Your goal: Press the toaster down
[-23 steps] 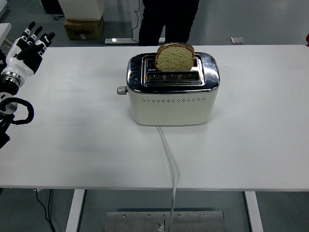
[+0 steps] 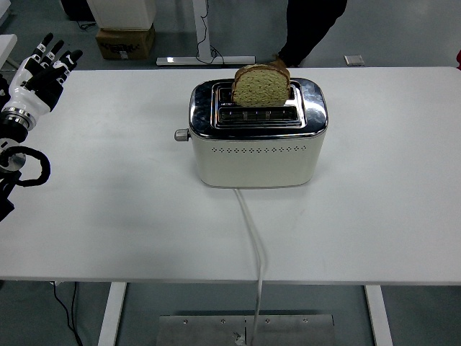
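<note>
A cream and chrome toaster (image 2: 257, 137) stands in the middle of the white table (image 2: 108, 216). A slice of brown bread (image 2: 261, 85) sticks up out of its far slot; the near slot looks empty. The toaster's grey lever knob (image 2: 181, 134) juts out of its left end, in the raised position. My left hand (image 2: 45, 68) is at the table's far left edge, fingers spread and holding nothing, well away from the toaster. My right arm is out of view.
The toaster's white cord (image 2: 253, 245) runs from its front over the table's near edge. A person (image 2: 310, 29) in dark clothes stands behind the table at the upper right. A cardboard box (image 2: 124, 40) sits on the floor behind.
The person behind the table has moved to the right. My left hand and the toaster have not moved.
</note>
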